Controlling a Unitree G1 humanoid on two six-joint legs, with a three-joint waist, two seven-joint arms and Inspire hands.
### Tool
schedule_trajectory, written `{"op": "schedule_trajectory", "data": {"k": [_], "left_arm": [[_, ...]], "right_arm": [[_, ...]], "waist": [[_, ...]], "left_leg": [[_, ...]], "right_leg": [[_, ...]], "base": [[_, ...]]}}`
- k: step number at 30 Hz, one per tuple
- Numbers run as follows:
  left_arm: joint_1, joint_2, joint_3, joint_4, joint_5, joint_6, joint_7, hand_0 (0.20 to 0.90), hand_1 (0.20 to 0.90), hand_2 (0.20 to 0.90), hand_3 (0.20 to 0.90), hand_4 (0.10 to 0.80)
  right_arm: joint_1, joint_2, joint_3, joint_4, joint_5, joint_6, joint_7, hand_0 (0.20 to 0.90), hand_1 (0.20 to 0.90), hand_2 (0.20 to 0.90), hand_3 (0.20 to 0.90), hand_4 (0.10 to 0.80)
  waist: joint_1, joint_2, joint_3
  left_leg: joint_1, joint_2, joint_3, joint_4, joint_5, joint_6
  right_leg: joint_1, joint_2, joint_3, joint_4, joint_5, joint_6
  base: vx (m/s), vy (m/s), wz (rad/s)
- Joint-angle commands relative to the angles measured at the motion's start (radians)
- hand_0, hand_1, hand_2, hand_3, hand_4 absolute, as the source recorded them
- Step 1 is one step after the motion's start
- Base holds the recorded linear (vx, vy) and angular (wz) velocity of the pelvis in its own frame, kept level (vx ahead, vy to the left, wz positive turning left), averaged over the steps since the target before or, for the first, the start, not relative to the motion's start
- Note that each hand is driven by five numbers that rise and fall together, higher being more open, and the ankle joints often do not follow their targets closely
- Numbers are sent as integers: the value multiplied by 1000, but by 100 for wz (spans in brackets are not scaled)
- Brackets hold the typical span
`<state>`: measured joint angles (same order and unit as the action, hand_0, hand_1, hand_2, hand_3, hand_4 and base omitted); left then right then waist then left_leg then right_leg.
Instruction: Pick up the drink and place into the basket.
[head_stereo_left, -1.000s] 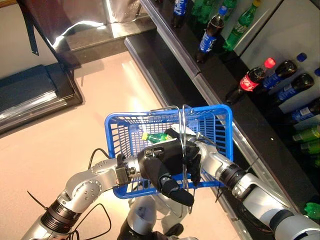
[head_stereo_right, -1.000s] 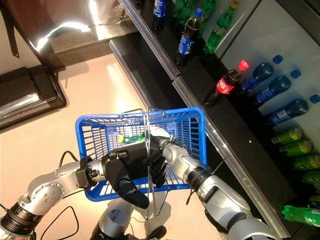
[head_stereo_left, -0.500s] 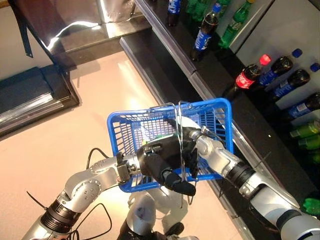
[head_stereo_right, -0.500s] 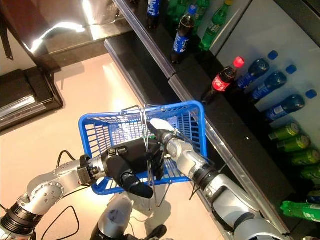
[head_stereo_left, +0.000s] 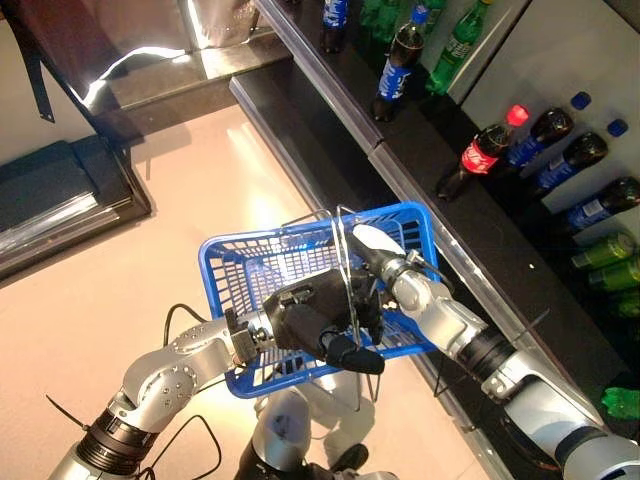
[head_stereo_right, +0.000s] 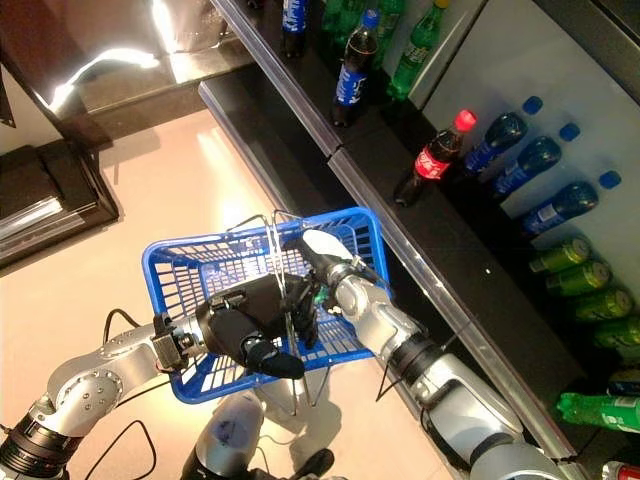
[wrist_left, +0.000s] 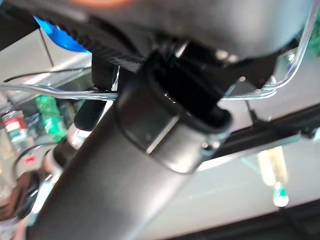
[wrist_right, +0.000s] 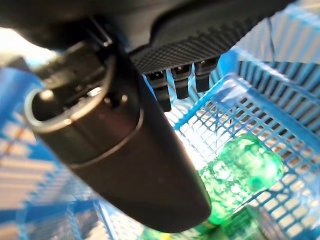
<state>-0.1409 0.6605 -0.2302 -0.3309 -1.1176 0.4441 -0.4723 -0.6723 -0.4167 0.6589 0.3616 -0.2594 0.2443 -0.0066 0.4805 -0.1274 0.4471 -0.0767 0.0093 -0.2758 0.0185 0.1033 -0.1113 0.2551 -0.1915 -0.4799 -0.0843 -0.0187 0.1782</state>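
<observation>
A blue plastic basket (head_stereo_left: 218, 300) hangs in front of me by its wire handles (head_stereo_left: 345, 260). My left hand (head_stereo_left: 305, 322) is curled round those handles at the basket's near side. My right hand (head_stereo_left: 385, 262), with its white thumb cover, reaches down into the basket from the right. The green drink bottle (wrist_right: 235, 170) lies on the basket's mesh floor just past that hand's thumb, and the fingers stand off it. From the head, only a sliver of the green bottle (head_stereo_right: 318, 296) shows beside the right hand.
A dark shelf unit runs along the right, its edge (head_stereo_left: 400, 190) close to the basket. On it stand a red-capped cola bottle (head_stereo_left: 485, 150), a blue-labelled dark bottle (head_stereo_left: 395, 65), green bottles (head_stereo_left: 455, 40) and blue-capped bottles (head_stereo_left: 560, 150). A dark platform (head_stereo_left: 60, 200) lies far left.
My right hand has risen a little and the green bottle, plainly seen in it before, is now almost hidden. The view has shifted a little. My left hand keeps hold of the handles.
</observation>
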Motion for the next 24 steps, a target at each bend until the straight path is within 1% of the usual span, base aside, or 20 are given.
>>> {"op": "schedule_trajectory", "data": {"k": [1,5,9,15,17,22,24], "left_arm": [[-3,-252,56,-119,-130,-262,-85,300,300,300,200,100],[34,-260,105,-77,-96,-304,-33,300,300,300,200,100],[64,-261,144,-29,-67,-356,-10,300,300,300,200,100],[76,-269,159,19,-33,-429,28,300,300,300,200,100],[75,-278,158,40,-14,-450,43,300,300,300,200,100],[82,-287,162,88,12,-491,72,300,300,300,200,100],[93,-295,180,116,22,-515,99,300,300,300,200,100]], "right_arm": [[88,-41,-14,-55,64,-71,-102,900,900,900,900,800],[189,-53,-75,-109,131,-133,-130,900,900,900,900,800],[293,-70,-133,-168,155,-199,-140,900,900,900,900,800],[385,-100,-177,-235,165,-283,-117,900,900,900,900,800],[414,-104,-193,-263,171,-312,-126,900,900,900,900,800],[470,-100,-220,-299,204,-366,-128,900,900,900,900,800],[506,-88,-243,-311,243,-388,-130,900,900,900,900,800]], "waist": [[-53,31,-348],[-85,41,-352],[-127,55,-354],[-184,79,-349],[-205,86,-345],[-239,99,-338],[-257,105,-337]], "left_leg": [[83,12,51,-106,-23,29],[88,19,74,-106,-26,30],[94,26,106,-106,-33,31],[103,43,159,-106,-42,27],[106,47,176,-106,-45,26],[114,52,200,-106,-52,26],[118,53,212,-106,-55,27]], "right_leg": [[-22,26,-8,31,21,-24],[-26,23,14,30,22,-21],[-34,21,48,21,28,-16],[-45,15,91,10,36,-11],[-48,11,104,9,36,-9],[-54,4,123,11,37,-3],[-59,0,136,14,37,-1]], "base": [[-4,38,-7],[-13,33,-16],[-27,34,-23],[-35,38,-33],[-36,26,-26],[-23,23,-14],[-21,26,-13]]}}
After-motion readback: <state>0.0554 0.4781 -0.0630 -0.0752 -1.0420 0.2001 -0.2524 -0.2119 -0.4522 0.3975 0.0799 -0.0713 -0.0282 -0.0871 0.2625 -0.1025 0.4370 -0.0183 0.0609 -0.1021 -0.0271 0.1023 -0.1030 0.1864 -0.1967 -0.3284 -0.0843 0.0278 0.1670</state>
